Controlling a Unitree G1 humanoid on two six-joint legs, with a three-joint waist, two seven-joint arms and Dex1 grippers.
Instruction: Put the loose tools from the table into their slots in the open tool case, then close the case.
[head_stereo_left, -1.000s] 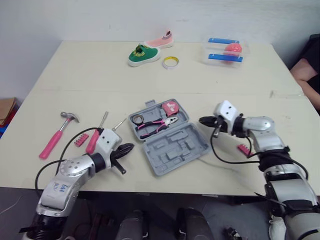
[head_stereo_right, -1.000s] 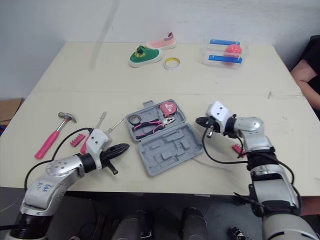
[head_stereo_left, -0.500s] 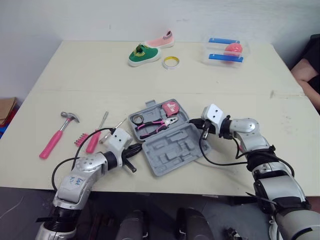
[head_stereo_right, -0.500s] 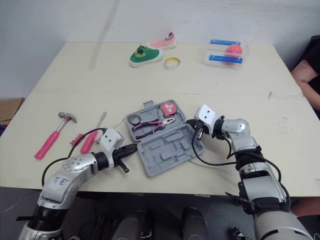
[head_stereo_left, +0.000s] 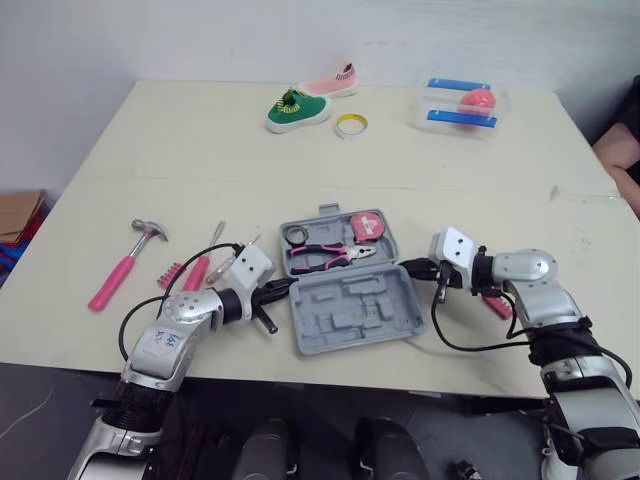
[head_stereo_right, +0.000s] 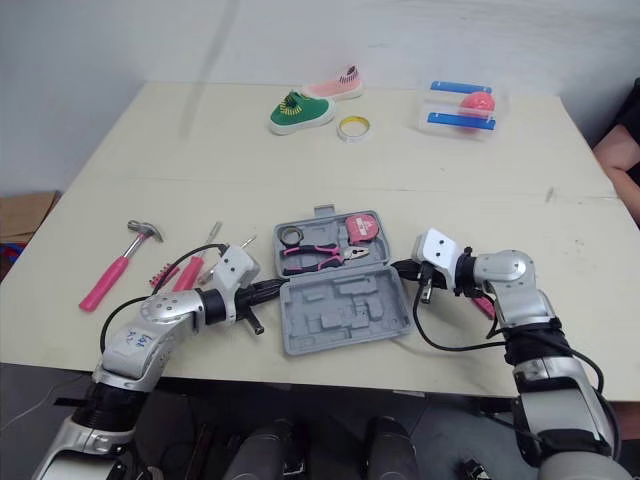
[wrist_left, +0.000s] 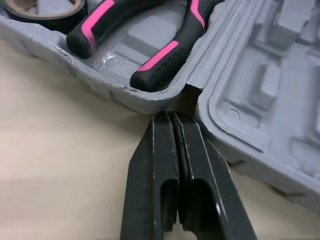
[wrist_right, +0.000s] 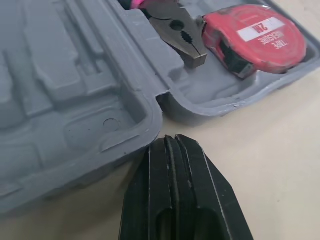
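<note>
Bracketing the tool case (head_stereo_left: 348, 290) at its hinge line, the left hand (head_stereo_left: 285, 288) and the right hand (head_stereo_left: 411, 268) rest their tips on the tabletop (head_stereo_left: 300, 170) at opposite ends of the case. Both hands are clenched and empty. The wrist views show the left fingers (wrist_left: 162, 150) pressed flat together at the hinge notch, and the right fingers (wrist_right: 160, 180) likewise.

The case lies open and flat between them. Its far half holds three things: one pair of pliers (head_stereo_left: 328, 254), one tape measure (head_stereo_left: 366, 224) and one roll of black tape (head_stereo_left: 297, 236). Its near half shows only bare moulded slots.

Left of the case lie one hammer (head_stereo_left: 124, 265), one strip of bits (head_stereo_left: 170, 273) and one pink-handled screwdriver (head_stereo_left: 200, 268). One thin metal shaft (head_stereo_left: 250, 241) lies just beside the left hand, its clear handle showing. Right of the case, one small pink piece (head_stereo_left: 497, 304) sits partly behind the right arm; I cannot tell what it is.

By my reading, the job is under halfway: three items are seated, four or five are out, and the case is not yet closed.

Well beyond the case sit one green shoe (head_stereo_left: 297, 108), one pink shoe (head_stereo_left: 335, 80), one ring of yellow tape (head_stereo_left: 350, 123) and one clear box (head_stereo_left: 462, 100), likely no part of the kit.
</note>
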